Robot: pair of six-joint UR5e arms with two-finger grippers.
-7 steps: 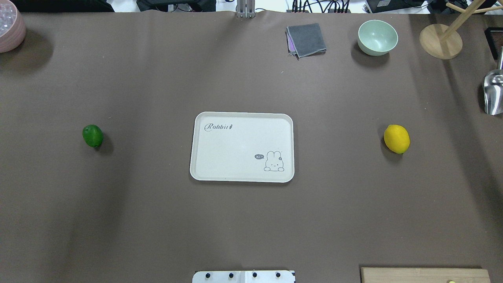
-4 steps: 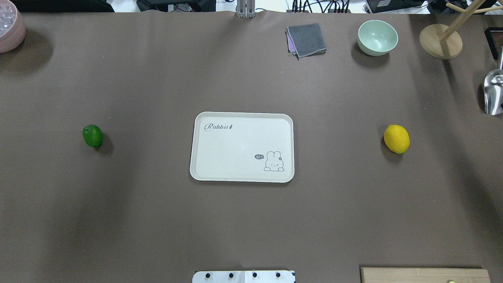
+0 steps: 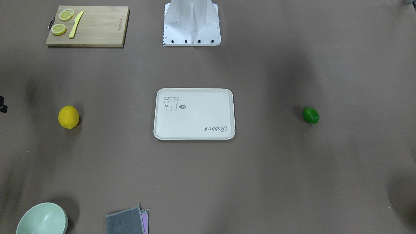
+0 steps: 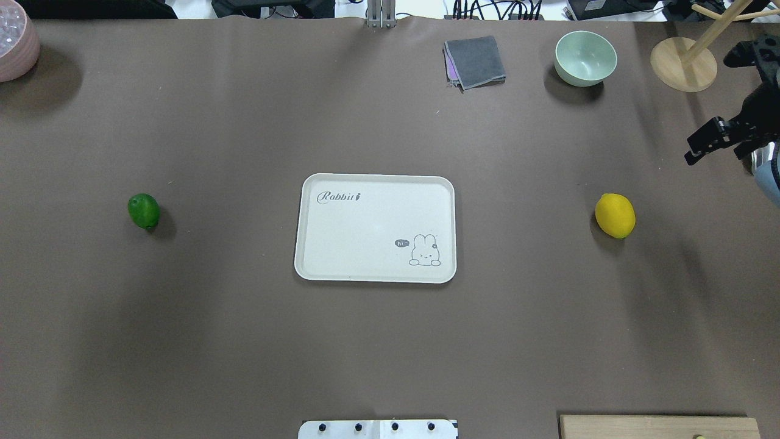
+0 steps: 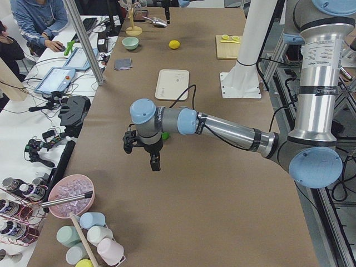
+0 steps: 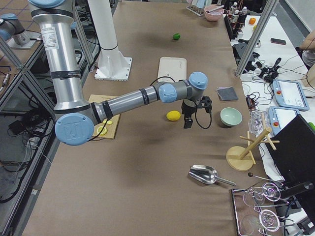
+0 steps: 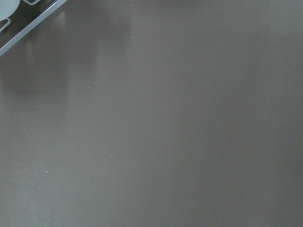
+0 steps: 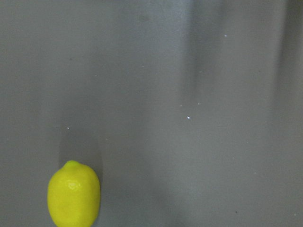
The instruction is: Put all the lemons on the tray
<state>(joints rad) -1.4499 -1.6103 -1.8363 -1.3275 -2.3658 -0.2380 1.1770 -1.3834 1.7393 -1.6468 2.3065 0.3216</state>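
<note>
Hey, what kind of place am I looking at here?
Probably a robotics lab: a silver-and-blue robot arm over a brown-covered table, a blue-cased tablet on the side bench, and staged props like the off-white rectangular tray.

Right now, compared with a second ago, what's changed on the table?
The right gripper has come into the overhead view at its right edge, up and to the right of the yellow lemon. Nothing was picked up or let go. The yellow lemon, the green lemon and the tray lie where they were, both lemons on the table off the tray.
</note>
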